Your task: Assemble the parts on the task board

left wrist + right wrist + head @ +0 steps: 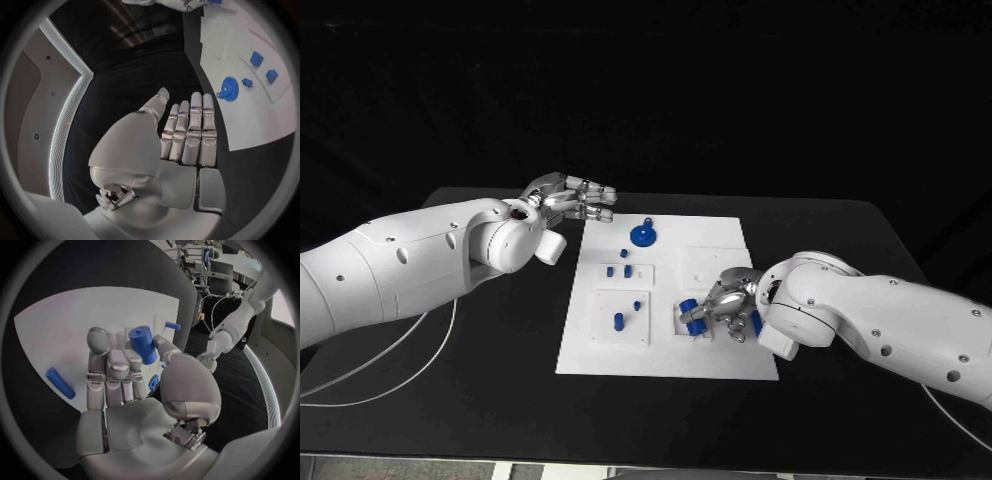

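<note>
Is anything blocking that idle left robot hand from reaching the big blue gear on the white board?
Nothing visible does. The left robot hand holds nothing and hangs over the board's far left corner; the blue gear lies just beside it on the task board, with bare board and table between. The right robot hand works at the near side.
</note>
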{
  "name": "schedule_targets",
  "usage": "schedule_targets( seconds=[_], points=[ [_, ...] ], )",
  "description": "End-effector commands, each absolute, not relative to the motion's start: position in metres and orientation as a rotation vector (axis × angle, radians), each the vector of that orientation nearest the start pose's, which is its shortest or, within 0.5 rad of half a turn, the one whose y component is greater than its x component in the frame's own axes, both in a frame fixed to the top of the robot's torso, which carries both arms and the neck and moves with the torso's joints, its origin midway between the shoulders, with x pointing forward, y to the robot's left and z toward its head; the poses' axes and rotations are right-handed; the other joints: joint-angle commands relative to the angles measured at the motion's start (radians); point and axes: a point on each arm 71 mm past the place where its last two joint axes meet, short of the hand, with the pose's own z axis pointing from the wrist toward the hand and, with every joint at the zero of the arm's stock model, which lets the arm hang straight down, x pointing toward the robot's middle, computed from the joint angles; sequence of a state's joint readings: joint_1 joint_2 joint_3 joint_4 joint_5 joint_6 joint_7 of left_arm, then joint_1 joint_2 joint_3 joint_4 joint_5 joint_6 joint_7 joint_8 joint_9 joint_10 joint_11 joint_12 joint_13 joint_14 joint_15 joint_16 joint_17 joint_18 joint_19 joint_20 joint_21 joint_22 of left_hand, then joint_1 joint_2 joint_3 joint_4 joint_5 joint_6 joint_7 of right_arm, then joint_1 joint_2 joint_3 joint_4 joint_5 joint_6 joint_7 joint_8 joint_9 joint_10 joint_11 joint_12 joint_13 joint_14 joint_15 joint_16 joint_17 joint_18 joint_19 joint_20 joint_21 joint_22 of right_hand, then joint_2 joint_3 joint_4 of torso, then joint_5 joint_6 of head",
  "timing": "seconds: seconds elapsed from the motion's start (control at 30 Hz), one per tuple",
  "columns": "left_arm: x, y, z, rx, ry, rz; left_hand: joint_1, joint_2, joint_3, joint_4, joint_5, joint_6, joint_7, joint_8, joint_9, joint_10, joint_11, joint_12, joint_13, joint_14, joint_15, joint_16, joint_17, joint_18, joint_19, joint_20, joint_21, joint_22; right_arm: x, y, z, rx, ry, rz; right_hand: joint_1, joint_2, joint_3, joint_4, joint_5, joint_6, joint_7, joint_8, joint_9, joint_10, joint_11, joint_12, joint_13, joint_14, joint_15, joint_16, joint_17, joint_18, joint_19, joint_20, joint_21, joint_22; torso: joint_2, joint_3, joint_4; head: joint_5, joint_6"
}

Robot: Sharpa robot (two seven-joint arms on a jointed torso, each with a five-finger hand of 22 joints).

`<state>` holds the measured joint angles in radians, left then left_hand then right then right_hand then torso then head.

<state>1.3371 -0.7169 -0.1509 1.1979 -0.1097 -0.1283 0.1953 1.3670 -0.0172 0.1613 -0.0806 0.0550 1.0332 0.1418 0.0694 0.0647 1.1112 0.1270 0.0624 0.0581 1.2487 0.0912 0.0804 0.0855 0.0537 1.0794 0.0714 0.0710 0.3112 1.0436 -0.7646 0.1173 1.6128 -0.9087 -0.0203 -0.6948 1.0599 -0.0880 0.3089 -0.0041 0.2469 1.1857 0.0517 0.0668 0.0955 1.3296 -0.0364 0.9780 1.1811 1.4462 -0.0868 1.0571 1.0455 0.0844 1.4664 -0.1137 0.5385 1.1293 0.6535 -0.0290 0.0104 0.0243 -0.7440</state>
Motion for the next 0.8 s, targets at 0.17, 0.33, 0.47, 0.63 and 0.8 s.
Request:
schedule_targets(
  seconds=[0.17,0.33,0.47,0.63,0.8],
  points=[
    [0.5528,0.2335,-0.1722,-0.987,1.651,-1.356,-0.005,-0.003,-0.003,0.009,-0.003,-0.009,0.002,0.000,0.001,-0.007,0.001,0.005,0.001,-0.006,-0.001,-0.005,0.002,-0.005,0.007,-0.003,0.002,-0.004,0.4440,-0.1631,-0.2456,0.514,2.425,0.471,-0.002,-0.002,-0.019,0.029,-0.069,0.004,0.001,-0.003,0.001,-0.006,0.001,-0.007,-0.003,0.001,-0.007,-0.009,0.001,0.000,0.041,-0.002,-0.008,-0.001,0.000,-0.0004,-0.0013,0.002,-0.001],
    [0.5528,0.2330,-0.1722,-0.987,1.652,-1.356,-0.006,-0.002,-0.003,0.011,-0.003,-0.009,0.002,0.000,0.001,-0.007,0.001,0.005,0.001,-0.006,-0.001,-0.005,0.002,-0.005,0.007,-0.003,0.002,-0.006,0.4461,-0.1623,-0.2458,0.511,2.401,0.459,0.001,-0.046,-0.016,0.117,-0.179,-0.004,0.005,-0.003,0.001,-0.008,0.004,-0.012,-0.008,0.001,-0.005,-0.015,-0.002,0.003,0.041,-0.001,-0.012,-0.001,0.001,0.0003,-0.0006,0.002,-0.001],
    [0.5530,0.2328,-0.1722,-0.987,1.652,-1.356,-0.006,-0.002,-0.003,0.012,-0.003,-0.010,0.002,0.000,0.001,-0.007,0.001,0.005,0.001,-0.006,-0.001,-0.005,0.002,-0.005,0.007,-0.002,0.002,-0.007,0.4464,-0.1604,-0.2461,0.498,2.395,0.454,-0.002,-0.092,-0.030,0.189,-0.197,-0.012,0.007,-0.003,0.002,-0.012,0.005,-0.019,-0.012,0.000,-0.007,-0.020,-0.003,0.004,0.041,-0.002,-0.016,-0.003,0.001,0.0006,-0.0010,0.003,-0.002],
    [0.5531,0.2324,-0.1723,-0.987,1.654,-1.356,-0.006,-0.002,-0.003,0.012,-0.003,-0.010,0.002,0.000,0.001,-0.007,0.001,0.005,0.001,-0.006,-0.001,-0.005,0.002,-0.005,0.007,-0.002,0.002,-0.007,0.4454,-0.1576,-0.2472,0.481,2.403,0.454,0.018,-0.109,-0.040,0.227,-0.198,-0.017,0.009,-0.001,0.000,-0.015,0.005,-0.026,-0.015,0.000,-0.007,-0.025,-0.001,0.002,0.041,-0.003,-0.019,-0.003,0.001,0.0010,-0.0009,0.005,-0.004],
    [0.5532,0.2319,-0.1724,-0.987,1.657,-1.356,-0.004,-0.002,-0.002,0.014,-0.003,-0.012,0.002,0.000,0.001,-0.008,0.001,0.005,0.001,-0.007,-0.001,-0.005,0.002,-0.005,0.008,-0.003,0.002,-0.012,0.4440,-0.1561,-0.2489,0.469,2.412,0.452,0.028,-0.106,-0.039,0.224,-0.197,-0.017,0.008,-0.002,0.000,-0.014,0.006,-0.027,-0.015,0.001,-0.007,-0.025,0.001,0.002,0.041,-0.003,-0.019,-0.003,0.001,0.0010,-0.0013,0.006,-0.006]
  ],
)
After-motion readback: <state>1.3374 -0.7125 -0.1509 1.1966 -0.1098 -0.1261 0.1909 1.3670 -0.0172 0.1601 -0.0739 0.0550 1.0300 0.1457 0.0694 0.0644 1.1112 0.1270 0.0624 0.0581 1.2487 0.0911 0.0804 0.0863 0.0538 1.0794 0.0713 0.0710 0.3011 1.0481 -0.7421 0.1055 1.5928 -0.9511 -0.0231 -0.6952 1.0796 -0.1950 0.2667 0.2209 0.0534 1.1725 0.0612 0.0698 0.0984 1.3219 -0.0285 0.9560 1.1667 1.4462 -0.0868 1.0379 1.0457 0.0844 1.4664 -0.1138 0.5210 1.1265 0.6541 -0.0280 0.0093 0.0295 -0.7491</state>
